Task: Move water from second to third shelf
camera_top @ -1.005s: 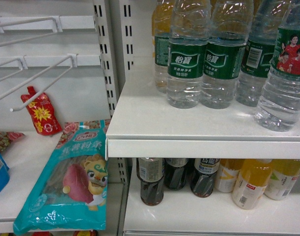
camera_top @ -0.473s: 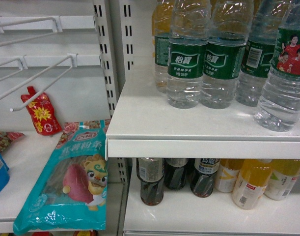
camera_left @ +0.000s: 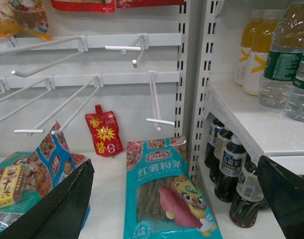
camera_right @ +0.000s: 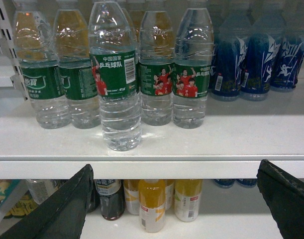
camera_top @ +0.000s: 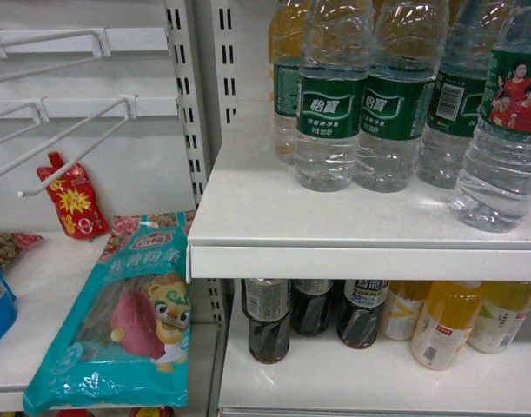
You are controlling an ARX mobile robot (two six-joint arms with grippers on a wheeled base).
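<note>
Water bottle (camera_right: 115,79): stood forward of its row, near the front edge of the upper shelf (camera_right: 142,144), ungrasped.
Right gripper (camera_right: 174,199): jaws spread wide, empty, facing that bottle.
Left gripper (camera_left: 176,199): jaws likewise parted, empty, before the teal noodle packet (camera_left: 164,191).
Risk, tipping: a finger nudge could topple it off the edge.
Risk, neighbours: adjacent bottles may be knocked.
Risk, placement: oolong tea bottles (camera_right: 109,196) and juice bottles (camera_right: 152,204) crowd the lower shelf.

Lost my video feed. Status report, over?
Both grippers open, holding nothing. Front water bottle upright on its shelf, untouched, standing ahead of the other waters. Nothing blocking the approach.
</note>
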